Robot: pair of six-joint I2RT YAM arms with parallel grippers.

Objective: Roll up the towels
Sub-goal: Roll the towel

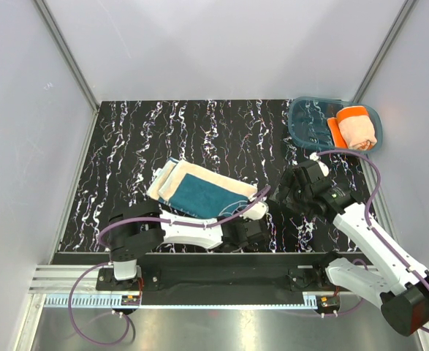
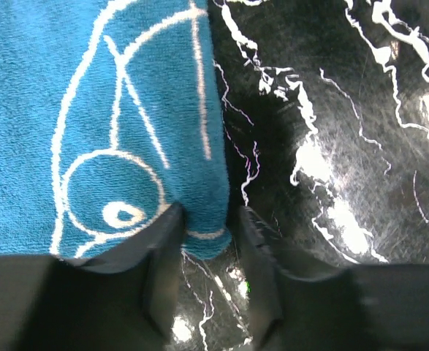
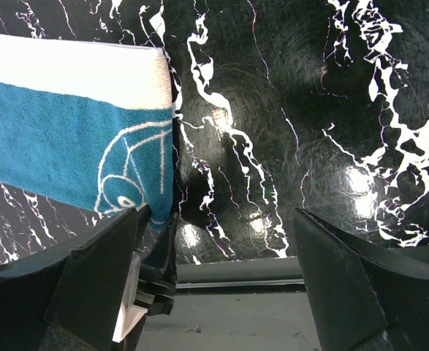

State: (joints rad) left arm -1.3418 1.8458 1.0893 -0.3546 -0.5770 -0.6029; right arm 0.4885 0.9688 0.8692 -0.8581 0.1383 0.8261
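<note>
1. Teal towel (image 1: 203,194) lies folded flat on the table (image 1: 126,146). Orange towel (image 1: 359,128) sits rolled in the tray (image 1: 305,121).
2. Left gripper (image 2: 208,216) straddles the teal towel's corner; a pinch cannot be confirmed. Right gripper (image 3: 218,219) gapes empty.
3. Cloth judged soft, light and limp: grip that corner edge.

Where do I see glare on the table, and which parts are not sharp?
Left wrist view: large white glare patches on the black marbled table beside the teal towel; the left gripper is dark and soft. Right wrist view: smaller glare spots, the right gripper dark too, a shadow by the towel's edge. Top view: even light, sharp, little glare.
</note>
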